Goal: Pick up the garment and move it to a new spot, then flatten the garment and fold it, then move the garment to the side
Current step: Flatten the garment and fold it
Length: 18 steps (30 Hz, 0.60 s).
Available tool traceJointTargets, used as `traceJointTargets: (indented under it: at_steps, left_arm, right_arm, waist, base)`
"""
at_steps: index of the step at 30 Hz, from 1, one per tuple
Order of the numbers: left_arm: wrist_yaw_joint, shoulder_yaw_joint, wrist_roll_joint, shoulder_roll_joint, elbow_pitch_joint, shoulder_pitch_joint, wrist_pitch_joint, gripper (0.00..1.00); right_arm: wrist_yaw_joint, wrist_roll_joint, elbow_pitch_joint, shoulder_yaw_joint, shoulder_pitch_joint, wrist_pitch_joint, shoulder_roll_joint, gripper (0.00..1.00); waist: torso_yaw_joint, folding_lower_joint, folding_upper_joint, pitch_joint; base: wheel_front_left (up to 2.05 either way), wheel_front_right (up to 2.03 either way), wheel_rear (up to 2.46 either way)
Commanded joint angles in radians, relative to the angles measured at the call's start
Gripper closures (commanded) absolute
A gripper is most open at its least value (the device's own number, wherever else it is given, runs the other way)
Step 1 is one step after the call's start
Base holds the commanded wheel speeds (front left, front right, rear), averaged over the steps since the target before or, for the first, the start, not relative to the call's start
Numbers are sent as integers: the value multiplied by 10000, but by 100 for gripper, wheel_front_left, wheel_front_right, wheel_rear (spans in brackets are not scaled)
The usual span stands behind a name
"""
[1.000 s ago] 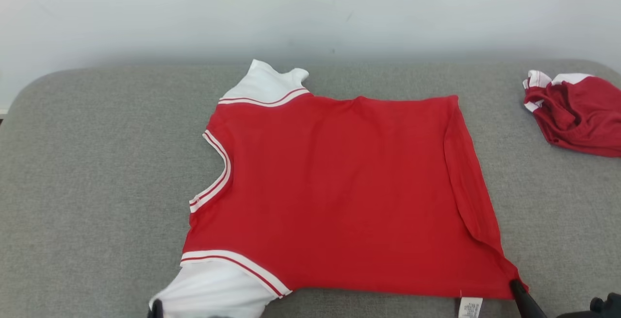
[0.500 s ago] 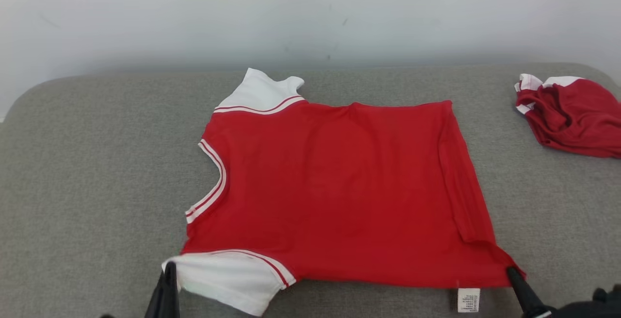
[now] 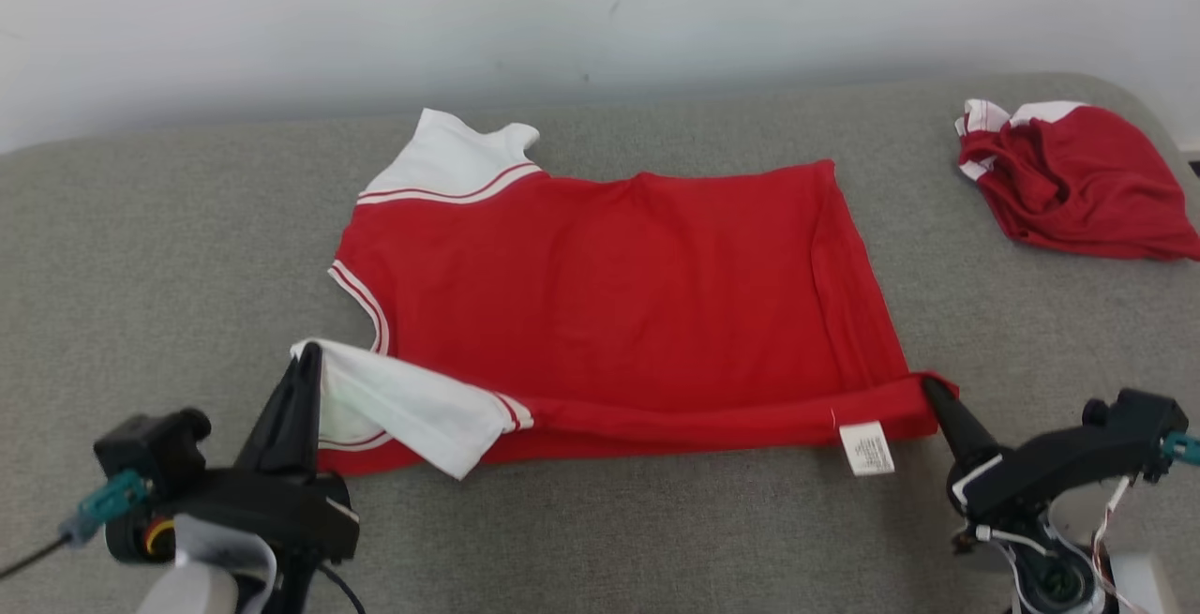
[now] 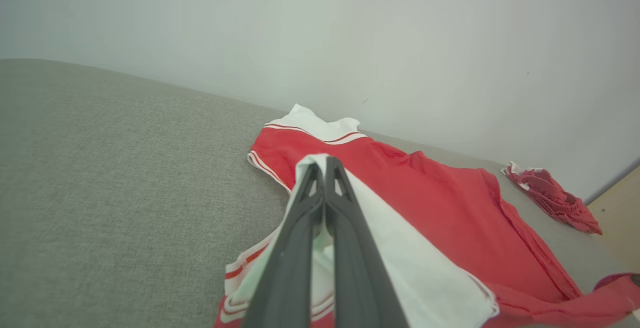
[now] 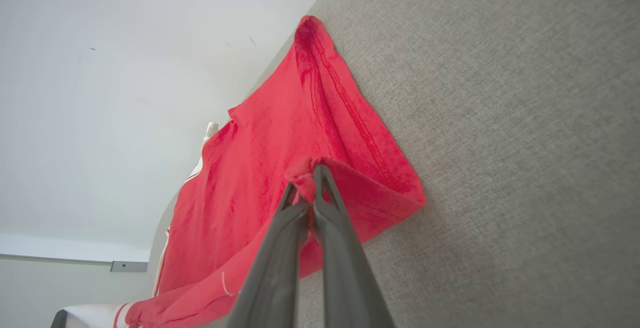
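On grey upholstery [image 3: 141,248], red garment [image 3: 609,295]: white sleeve [image 3: 412,408] clenched in left pincer [image 3: 307,356], hem corner [image 3: 900,410] in right pincer [image 3: 930,387].

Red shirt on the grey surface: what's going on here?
The red shirt is held at its near edge: left gripper shut on the white sleeve, right gripper on the hem corner. That edge is raised and turned toward the far side, a fold apparently underway. A crumpled red garment lies far right.

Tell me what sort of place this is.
Likely an indoor laundry-folding test setup, though I can't be sure: a grey fabric-covered surface against a plain white wall, a red-and-white shirt spread on it, and a second crumpled red garment aside.
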Motion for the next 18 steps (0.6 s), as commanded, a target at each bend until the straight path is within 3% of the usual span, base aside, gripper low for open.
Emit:
traceJointTargets:
  at_steps: [1, 12, 13, 14, 15, 16, 17, 18]
  left_arm:
    - [-96, -84, 62, 134, 420, -495, 67, 100]
    - [-485, -500, 59, 87, 2799, -2292, 90, 100]
    - [-510, -534, 65, 74, 3020, -2409, 22, 100]
    - [-506, -578, 79, 64, 3192, -2511, -28, 100]
    - [-537, -621, 113, 62, 3401, -2610, -94, 100]
    - [-557, -703, 210, 82, 3583, -2693, -180, 85]
    - [-573, -767, 272, 64, 3730, -2772, -275, 0]
    - [-586, -778, 274, 14, 3882, -2825, -402, 0]
  right_arm:
    - [-27, -189, 271, -73, -399, 54, 21, 100]
    - [-27, -1039, 1893, -59, -2315, -196, 26, 100]
    - [-27, -1107, 2010, -19, -2443, -277, 26, 93]
    - [-27, -1155, 2116, 16, -2549, -373, 25, 59]
    - [-27, -1171, 2243, 47, -2623, -445, 26, 54]
    - [-27, -1190, 2354, 89, -2672, -503, 25, 27]
    - [-27, -1161, 2451, 124, -2726, -575, 24, 0]
    - [-25, -1152, 2496, 180, -2770, -647, 22, 0]
  waist:
    - [-127, 0, -1, 293]
    - [-134, 0, -1, 752]
    - [-123, 0, -1, 766]
    - [-114, 0, -1, 771]
    - [-103, 0, -1, 770]
    - [-92, 0, -1, 757]
    - [-72, 0, -1, 733]
    - [-45, 0, -1, 694]
  base:
    - [0, 0, 0]
    - [0, 0, 0]
    - [0, 0, 0]
    - [0, 0, 0]
    - [0, 0, 0]
    - [0, 0, 0]
    - [0, 0, 0]
    - [0, 0, 0]
